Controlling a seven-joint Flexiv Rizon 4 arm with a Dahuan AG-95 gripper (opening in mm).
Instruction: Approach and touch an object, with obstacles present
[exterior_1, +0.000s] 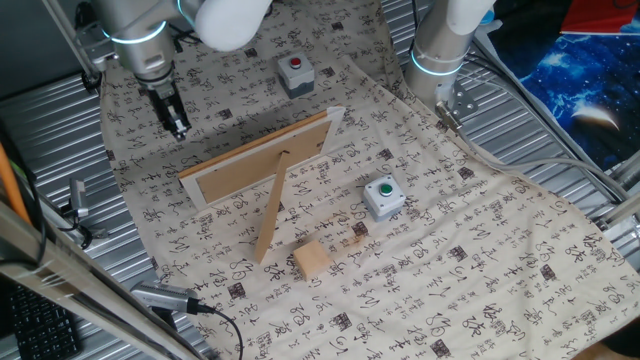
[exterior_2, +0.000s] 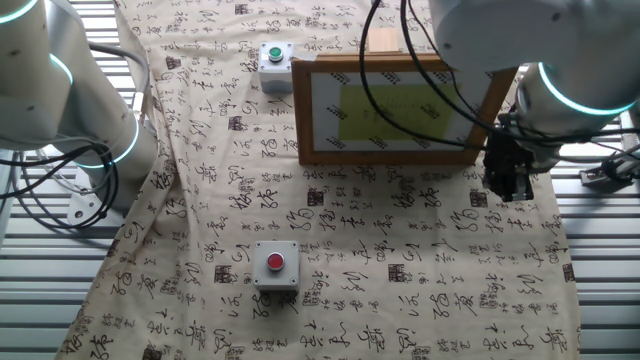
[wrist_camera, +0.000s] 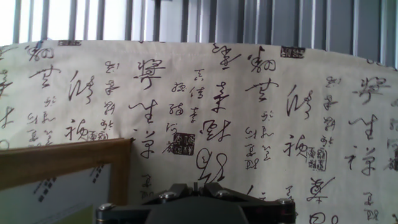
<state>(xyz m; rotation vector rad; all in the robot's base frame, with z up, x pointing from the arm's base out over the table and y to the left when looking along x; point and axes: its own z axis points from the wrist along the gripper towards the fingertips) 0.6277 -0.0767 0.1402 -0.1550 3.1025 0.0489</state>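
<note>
Things on the calligraphy cloth (exterior_1: 450, 250): one cube (exterior_1: 312, 260) near prop leg (exterior_1: 270, 218), one frame (exterior_1: 262, 156), two button boxes (exterior_1: 384, 197). Gripper (exterior_1: 179, 129) hovers beyond the frame; fingers closed. Metal slats (exterior_1: 50, 130) surround.

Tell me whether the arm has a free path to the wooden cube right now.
Probably not straight across. The end effector hangs on the far side of the propped picture frame, and the wooden cube sits on the near side near the prop leg. Going over or around the frame looks open.
</note>
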